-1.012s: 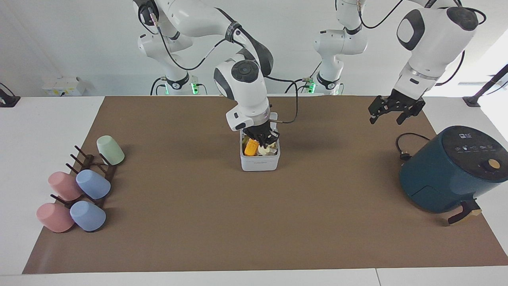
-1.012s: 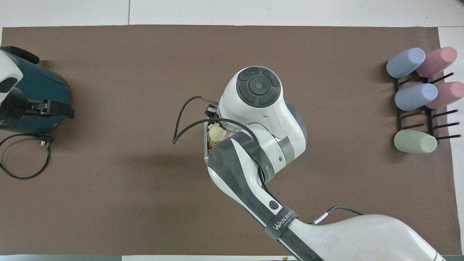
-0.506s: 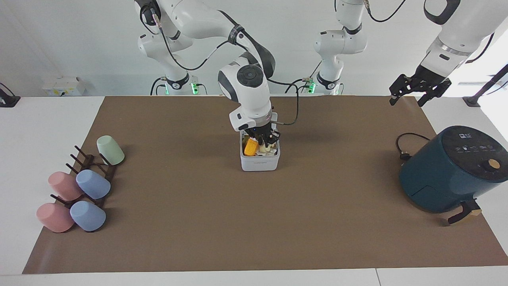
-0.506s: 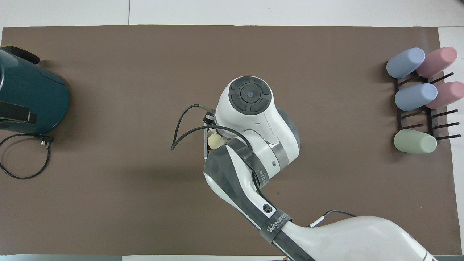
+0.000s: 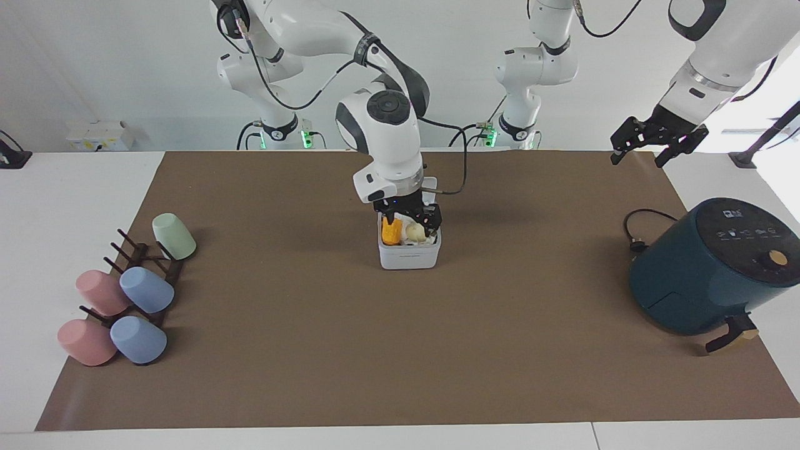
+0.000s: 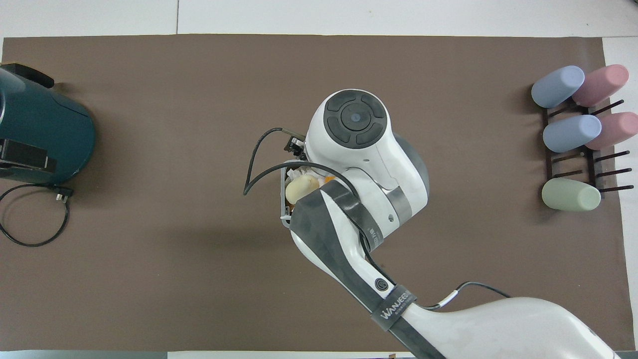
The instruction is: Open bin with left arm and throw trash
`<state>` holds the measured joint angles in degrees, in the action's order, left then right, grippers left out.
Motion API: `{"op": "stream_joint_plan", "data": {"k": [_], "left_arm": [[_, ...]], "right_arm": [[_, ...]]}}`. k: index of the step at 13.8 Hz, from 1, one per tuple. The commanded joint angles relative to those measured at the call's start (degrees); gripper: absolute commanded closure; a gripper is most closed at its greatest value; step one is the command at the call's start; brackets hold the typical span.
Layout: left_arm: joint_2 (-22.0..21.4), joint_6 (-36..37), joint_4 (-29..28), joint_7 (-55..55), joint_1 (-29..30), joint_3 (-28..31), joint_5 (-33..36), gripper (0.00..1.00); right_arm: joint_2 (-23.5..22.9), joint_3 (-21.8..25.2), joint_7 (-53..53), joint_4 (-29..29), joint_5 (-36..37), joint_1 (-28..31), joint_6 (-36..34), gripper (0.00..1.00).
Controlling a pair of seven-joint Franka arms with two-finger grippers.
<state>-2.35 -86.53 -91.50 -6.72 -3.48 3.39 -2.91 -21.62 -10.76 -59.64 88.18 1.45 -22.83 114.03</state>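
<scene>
Hanging just over the open bin [image 5: 409, 255], the right gripper [image 5: 409, 219] has its two fingers apart and holds nothing.

The bin sits in the middle of the brown mat [image 5: 312, 350], and its lid cannot be made out under the arm. Inside it lie the trash pieces: an orange block [image 5: 392, 232] and a pale yellow lump [image 5: 415, 233] side by side, the orange one toward the right arm's end. From above, the big right arm covers most of the bin, and only the pale lump, some white paper, a bit of orange and part of the rim show. The left gripper [image 5: 648, 145] waits up in the air over the mat's edge at the left arm's end, above the teal air fryer [image 5: 706, 275] and its black cord [image 5: 634, 234], with its fingers apart and empty. A rack of pastel cups [image 5: 128, 300] stands at the right arm's end.
</scene>
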Motion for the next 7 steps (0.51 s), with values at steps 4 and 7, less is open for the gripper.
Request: {"op": "stream_joint_plan", "data": {"k": [4,7], "left_arm": [[-0.38,0.75,0.09,0.47,-0.21,-0.05,1.15,0.0],[-0.38,0.58,0.36,3.65,-0.21,-0.4,2.82,0.0]], "right_arm": [[5.17,-0.14,26.99,-1.08,4.36,14.27,-11.54,0.0],[10.35,-0.23,35.51,-1.16,4.01,21.13,-17.51,0.0]]}}
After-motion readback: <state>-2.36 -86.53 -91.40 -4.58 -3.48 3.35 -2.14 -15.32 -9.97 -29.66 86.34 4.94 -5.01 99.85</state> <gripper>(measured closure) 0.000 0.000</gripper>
